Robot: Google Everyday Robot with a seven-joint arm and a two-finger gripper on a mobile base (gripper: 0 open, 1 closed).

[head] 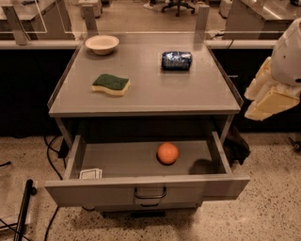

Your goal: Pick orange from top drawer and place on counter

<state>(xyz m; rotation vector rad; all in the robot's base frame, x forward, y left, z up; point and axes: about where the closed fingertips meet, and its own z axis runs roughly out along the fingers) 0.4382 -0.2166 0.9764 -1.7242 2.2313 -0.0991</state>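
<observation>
The orange (168,153) is sitting in the open top drawer (146,190). The gripper (269,96) is hanging right of the counter (155,96), apart; how open, I cannot tell. Writing on the blue packet (176,60) is unreadable.

I look out over a speckled pale floor (263,212), with black cables (49,155) trailing across it at the left. Behind run long pale desks (28,44) topped with glass panels (47,19), dark below, and an office chair (178,5) beyond. My tool (270,96) hangs at the right edge
</observation>
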